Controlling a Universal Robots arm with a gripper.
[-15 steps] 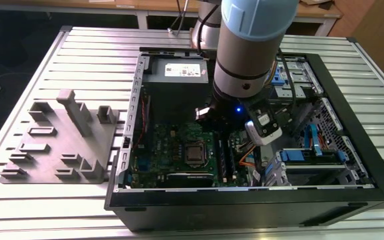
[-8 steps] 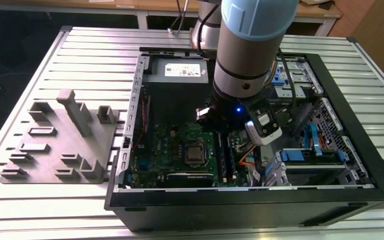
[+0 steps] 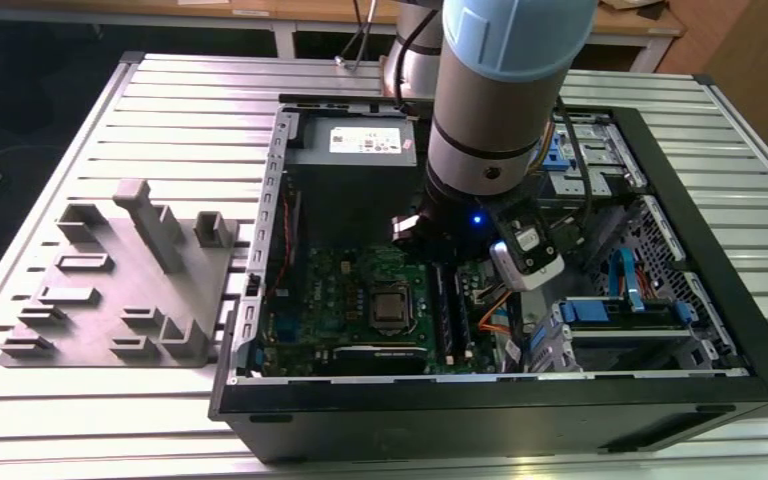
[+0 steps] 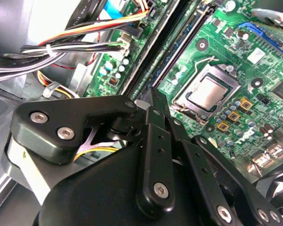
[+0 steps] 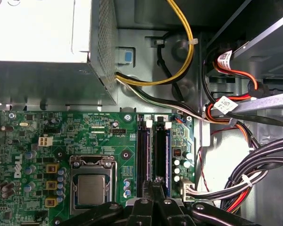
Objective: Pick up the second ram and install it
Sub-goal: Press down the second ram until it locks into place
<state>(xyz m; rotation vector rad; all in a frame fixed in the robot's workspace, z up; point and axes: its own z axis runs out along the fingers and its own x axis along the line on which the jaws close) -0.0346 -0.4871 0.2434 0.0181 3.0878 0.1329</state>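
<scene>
Where slots (image 5: 153,155) show, gripper (image 5: 155,186) above.

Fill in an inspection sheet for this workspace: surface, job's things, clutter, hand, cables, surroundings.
Surface: slatted metal table bearing an open computer case.
Job's things: memory slots on the motherboard; the second ram cannot be told apart there.
Clutter: grey holder block beside the case, on the exterior view's left.
Hand: hand low over the memory slots.
Cables: wire bundles and a yellow wire near the power supply.
Surroundings: wooden bench behind the table.
</scene>
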